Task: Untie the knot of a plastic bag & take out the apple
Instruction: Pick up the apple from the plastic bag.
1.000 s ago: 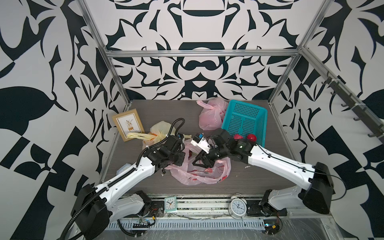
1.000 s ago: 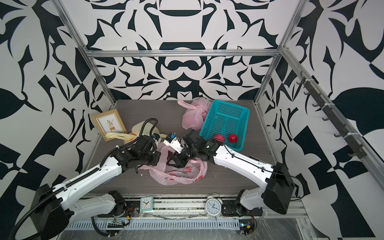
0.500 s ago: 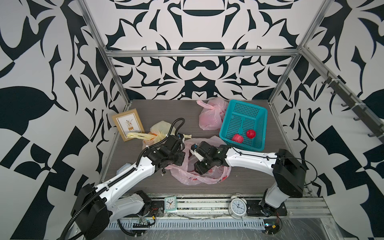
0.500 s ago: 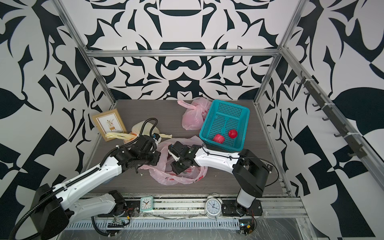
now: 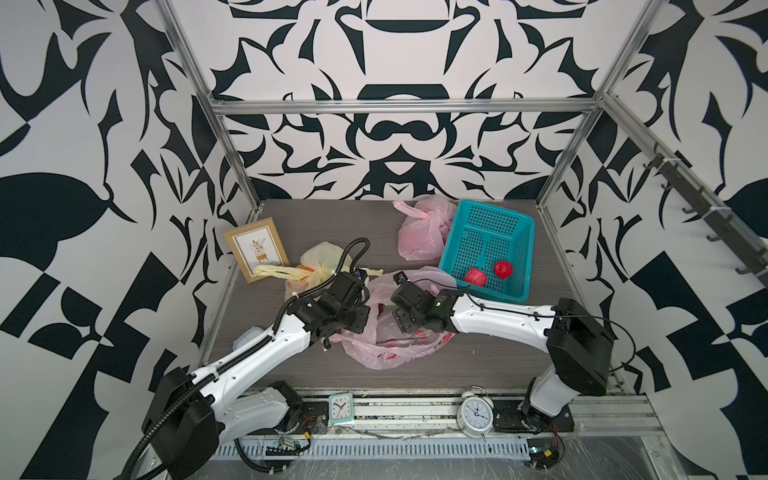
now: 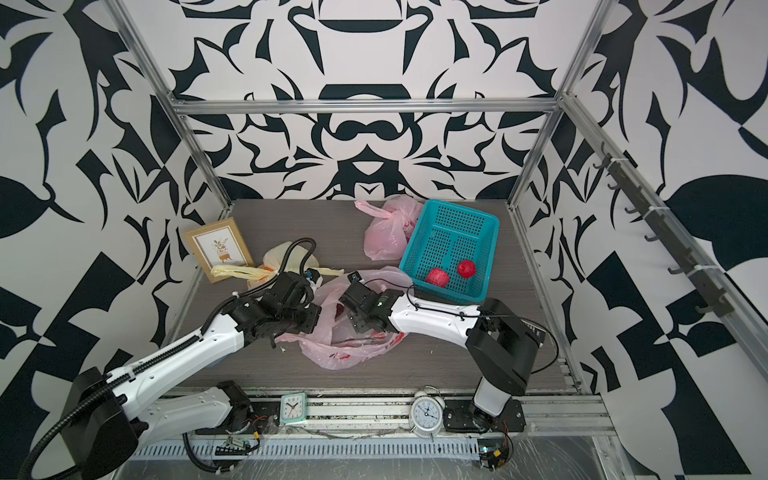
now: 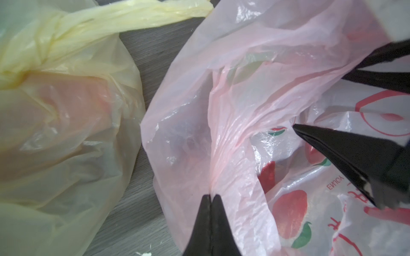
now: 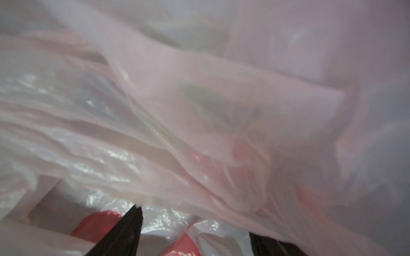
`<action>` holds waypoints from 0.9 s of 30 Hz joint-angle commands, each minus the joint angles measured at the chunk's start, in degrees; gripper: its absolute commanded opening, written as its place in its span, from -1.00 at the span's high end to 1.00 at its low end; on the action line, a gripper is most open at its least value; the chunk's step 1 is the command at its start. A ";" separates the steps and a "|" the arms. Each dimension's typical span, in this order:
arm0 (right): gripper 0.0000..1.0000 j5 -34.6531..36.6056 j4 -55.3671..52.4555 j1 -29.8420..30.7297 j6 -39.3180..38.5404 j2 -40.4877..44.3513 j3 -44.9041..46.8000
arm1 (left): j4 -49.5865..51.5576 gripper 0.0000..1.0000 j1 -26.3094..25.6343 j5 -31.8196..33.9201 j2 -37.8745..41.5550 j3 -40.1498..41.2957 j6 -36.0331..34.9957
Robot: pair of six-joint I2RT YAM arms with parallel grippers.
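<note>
Snag hazard: left jaws clamp bag (image 5: 386,353) rim, mid-desk (image 5: 478,357); right jaws, wide, sit inside its mouth. Apple not discernible (red prints confuse); closing may seize film, dragging bag from left's pinch.

Left gripper (image 5: 367,322) and right gripper (image 5: 398,312) at pink bag (image 5: 386,353)

Lying crumpled at the front middle of the dark wood-grain table (image 5: 478,365): a thin, translucent pink plastic bag (image 5: 386,353), printed with red apples, green leaves and red lettering. Mouth gaping upward, one edge gathered into a tight pinched fold, walls slack and wrinkled. Glimpsed inside through the opening, a dark red patch (image 7: 268,175), fruit or print impossible to tell.
</note>
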State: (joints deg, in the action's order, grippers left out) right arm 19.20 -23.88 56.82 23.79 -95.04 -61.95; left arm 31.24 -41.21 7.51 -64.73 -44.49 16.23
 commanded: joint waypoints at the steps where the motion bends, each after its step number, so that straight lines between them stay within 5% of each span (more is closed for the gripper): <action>1: -0.60 6.66 2.66 -0.04 -0.86 0.68 -0.74 | -0.26 0.94 0.25 -0.70 0.26 0.97 -0.42; 20: -0.66 3.77 8.38 -3.78 -4.91 -10.55 -5.96 | -1.65 0.93 0.25 -2.10 -0.40 1.34 -1.10; 27: -0.48 2.64 10.70 -4.49 -6.16 -12.45 -5.99 | -1.63 0.94 0.25 -2.17 -0.67 1.22 -1.20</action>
State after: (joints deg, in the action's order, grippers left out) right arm 22.15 -15.14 52.40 18.41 -107.90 -66.17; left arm 29.36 -41.21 6.07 -65.01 -43.88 15.16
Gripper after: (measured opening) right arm 0.750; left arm 0.046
